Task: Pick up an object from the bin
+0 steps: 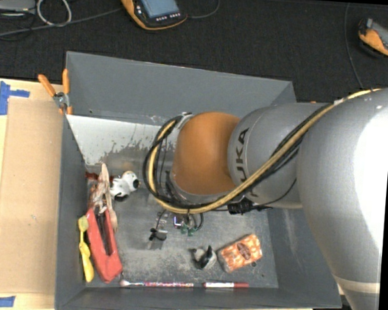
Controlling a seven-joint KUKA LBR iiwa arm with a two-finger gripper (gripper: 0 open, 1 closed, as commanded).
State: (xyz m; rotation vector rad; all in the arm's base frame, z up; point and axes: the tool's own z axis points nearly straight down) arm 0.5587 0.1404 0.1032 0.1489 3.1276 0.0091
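Carpet [256, 42] with cables [55, 6] lies beyond the grey bin [186, 90]. The gripper [171, 228] hangs mid-bin over bare floor, open or shut unclear; a black-and-white piece [203, 257] and orange block [240, 250] lie nearest, a red tool [103, 245] leftward.

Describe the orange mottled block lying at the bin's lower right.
The orange block is roughly rectangular, mottled with pale patches. It lies on the bin floor, skewed so its right end sits farther up the view. A black-and-white thing lies just off its left end; whether they touch is unclear.
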